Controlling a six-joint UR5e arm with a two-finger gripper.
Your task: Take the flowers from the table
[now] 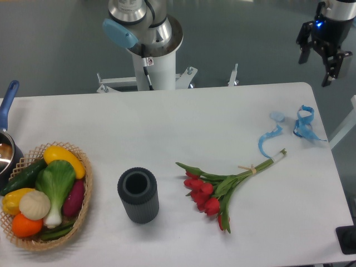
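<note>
The flowers [214, 192], a bunch of red tulips with green leaves and long green stems tied with pale string, lie flat on the white table [183, 122] right of centre, stems pointing to the upper right. My gripper [317, 65] hangs at the top right, beyond the table's far right corner and well apart from the flowers. Its two dark fingers stand apart, open and empty.
A curly blue ribbon [295, 129] lies near the right edge just past the stem ends. A dark grey ribbed cylinder cup [138, 195] stands left of the flowers. A wicker basket [83, 208] of vegetables sits at the front left, and a blue-handled pot [6, 146] at the left edge.
</note>
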